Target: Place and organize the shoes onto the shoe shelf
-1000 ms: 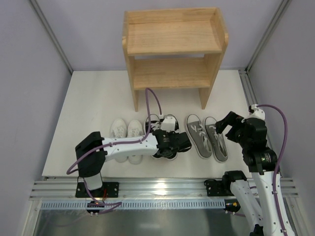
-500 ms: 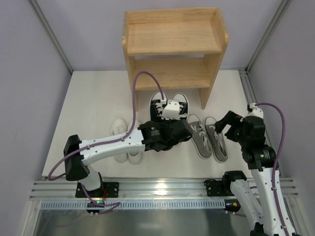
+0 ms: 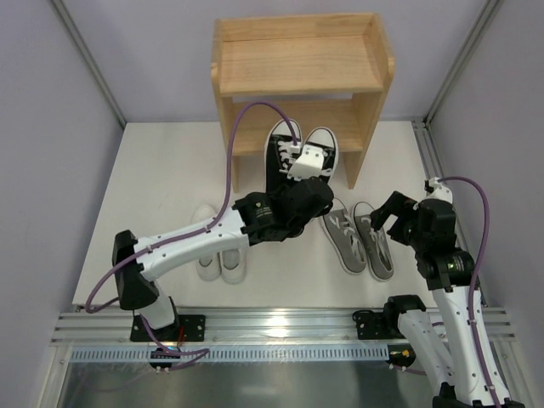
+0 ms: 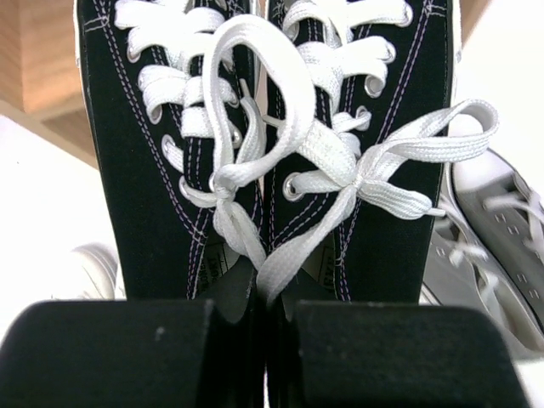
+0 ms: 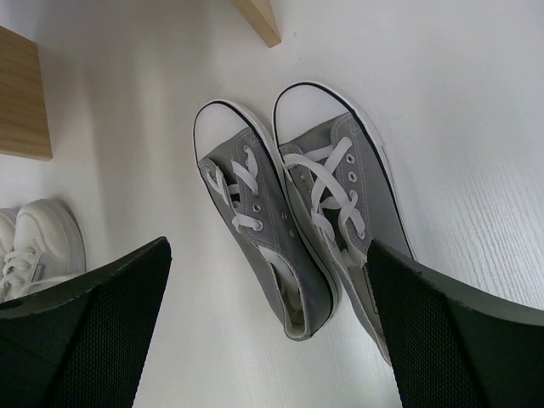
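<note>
Black canvas: held the black pair [image 3: 282, 146] clamped at the heels in the left gripper [image 4: 262, 327], toes at the lower tier of the shoe shelf [image 3: 297, 64] near the far edge. Hung the right gripper [image 3: 393, 211], fingers spread wide, over the grey pair [image 3: 361, 240] by the right edge.

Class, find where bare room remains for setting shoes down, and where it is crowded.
On the shoe shelf, the top tier is bare. The table is bare left of the white sneakers. Crowded: before the shelf, around black sneakers and grey sneakers.
</note>
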Motion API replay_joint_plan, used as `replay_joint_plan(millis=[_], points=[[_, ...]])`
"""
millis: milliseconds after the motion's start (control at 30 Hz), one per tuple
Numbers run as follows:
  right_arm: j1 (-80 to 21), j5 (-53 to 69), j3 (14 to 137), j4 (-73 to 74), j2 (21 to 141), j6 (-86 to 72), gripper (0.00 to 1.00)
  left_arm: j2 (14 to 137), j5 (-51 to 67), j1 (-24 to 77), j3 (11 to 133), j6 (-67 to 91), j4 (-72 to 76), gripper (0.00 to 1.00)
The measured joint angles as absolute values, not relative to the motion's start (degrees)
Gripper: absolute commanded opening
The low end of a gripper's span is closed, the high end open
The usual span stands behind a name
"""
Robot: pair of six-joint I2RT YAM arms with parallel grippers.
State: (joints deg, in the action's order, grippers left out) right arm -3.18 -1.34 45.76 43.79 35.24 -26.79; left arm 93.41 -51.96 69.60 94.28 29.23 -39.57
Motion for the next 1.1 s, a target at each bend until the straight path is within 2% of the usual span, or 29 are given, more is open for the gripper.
replay_joint_plan(millis=[300,567,1100], points=[[-3.2,-0.7,44.1,43.8,33.7,-26.9,0.97,101.3,-50.8,60.4,99.7,20.1,-31.4,0.00],[-3.2,0.8,43.6,43.8,32.7,-26.8,0.97,109.2,-49.3,57.2,105.2,15.4,-24.2,0.00],[-3.2,2.1,43.1,43.8,32.1,-26.9,0.97,112.2,-50.3,51.9,105.7,13.8,-15.1,0.00]])
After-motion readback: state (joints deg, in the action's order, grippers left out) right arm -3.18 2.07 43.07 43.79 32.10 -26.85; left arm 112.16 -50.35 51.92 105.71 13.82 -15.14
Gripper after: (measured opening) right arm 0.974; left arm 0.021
